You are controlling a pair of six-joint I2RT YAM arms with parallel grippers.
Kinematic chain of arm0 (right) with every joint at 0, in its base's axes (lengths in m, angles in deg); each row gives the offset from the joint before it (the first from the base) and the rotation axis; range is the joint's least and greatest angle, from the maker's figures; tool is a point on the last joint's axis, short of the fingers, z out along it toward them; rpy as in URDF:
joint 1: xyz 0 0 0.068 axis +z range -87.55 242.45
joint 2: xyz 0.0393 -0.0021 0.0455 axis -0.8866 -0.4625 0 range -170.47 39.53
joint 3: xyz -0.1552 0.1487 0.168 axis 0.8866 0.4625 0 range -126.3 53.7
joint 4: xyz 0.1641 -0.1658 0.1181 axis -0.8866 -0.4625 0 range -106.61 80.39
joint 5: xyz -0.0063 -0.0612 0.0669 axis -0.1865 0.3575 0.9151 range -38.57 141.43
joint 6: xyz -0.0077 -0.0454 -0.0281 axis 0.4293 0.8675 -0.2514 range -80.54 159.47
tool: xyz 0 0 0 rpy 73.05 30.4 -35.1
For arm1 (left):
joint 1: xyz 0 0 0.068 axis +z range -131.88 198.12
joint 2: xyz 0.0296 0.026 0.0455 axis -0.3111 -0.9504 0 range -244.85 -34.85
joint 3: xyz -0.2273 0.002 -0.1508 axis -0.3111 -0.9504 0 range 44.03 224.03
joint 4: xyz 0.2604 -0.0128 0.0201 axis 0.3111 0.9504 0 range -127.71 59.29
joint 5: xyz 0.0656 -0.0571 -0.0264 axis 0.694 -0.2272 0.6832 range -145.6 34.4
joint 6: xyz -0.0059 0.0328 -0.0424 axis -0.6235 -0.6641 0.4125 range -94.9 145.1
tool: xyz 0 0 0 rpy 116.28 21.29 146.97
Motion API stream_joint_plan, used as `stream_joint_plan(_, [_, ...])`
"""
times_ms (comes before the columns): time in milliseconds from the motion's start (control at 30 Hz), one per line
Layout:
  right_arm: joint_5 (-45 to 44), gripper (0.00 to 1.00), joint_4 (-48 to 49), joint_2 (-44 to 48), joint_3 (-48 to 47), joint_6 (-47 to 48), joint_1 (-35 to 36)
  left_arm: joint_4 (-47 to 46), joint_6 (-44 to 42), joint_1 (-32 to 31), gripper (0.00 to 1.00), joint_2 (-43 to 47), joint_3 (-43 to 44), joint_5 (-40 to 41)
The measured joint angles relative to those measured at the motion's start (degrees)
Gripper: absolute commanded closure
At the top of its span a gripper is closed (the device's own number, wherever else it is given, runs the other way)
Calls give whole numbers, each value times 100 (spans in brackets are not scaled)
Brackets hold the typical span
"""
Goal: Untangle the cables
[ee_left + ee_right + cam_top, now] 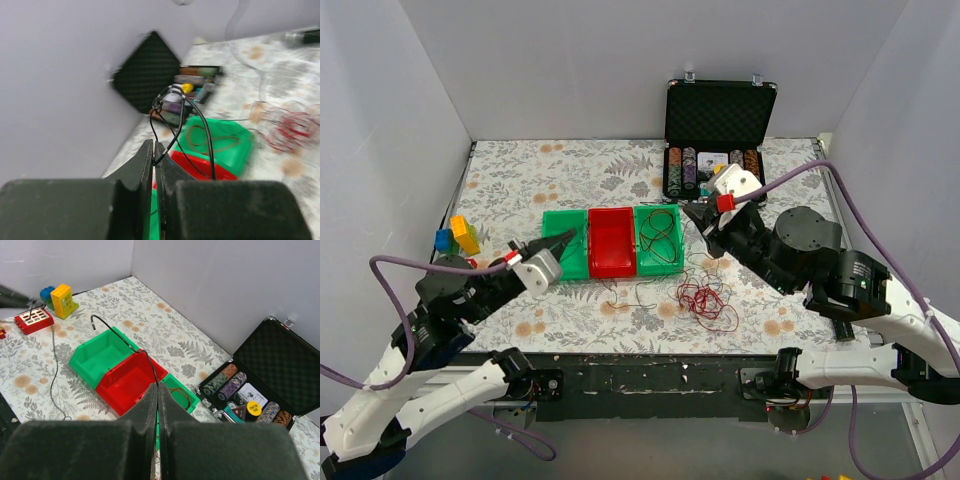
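A thin black cable point(208, 141) is held in each of my two grippers, above the bins. My left gripper point(568, 239) is shut on a looped one. My right gripper point(691, 212) is shut on the other one point(158, 386); the black cable point(150, 365) runs out from its tips over the red bin, ending free. A tangled red cable bundle point(706, 301) lies on the table in front of the bins, blurred in the left wrist view point(292, 131). A dark looped cable point(661, 233) lies in the right green bin.
Three bins stand in a row: green point(558, 222), red point(611, 243), green point(672, 266). An open black case of poker chips point(719, 112) stands at the back right. Toy blocks point(458, 236) sit at the left. Grey walls close three sides.
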Motion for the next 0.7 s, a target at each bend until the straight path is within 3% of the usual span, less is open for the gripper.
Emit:
stream_joint_plan(200, [-219, 99, 337, -83, 52, 162, 0, -2026, -415, 2, 100, -295, -577, 2227])
stream_joint_plan(367, [-234, 99, 732, -120, 103, 219, 0, -3394, -968, 11, 100, -654, -634, 3279])
stream_joint_plan(500, [-181, 99, 994, -173, 199, 208, 0, -4562, -1429, 24, 100, -855, -675, 3871])
stream_joint_plan(700, [-118, 99, 1172, -243, 422, 149, 0, -5652, -1853, 28, 100, -1187, -304, 3960])
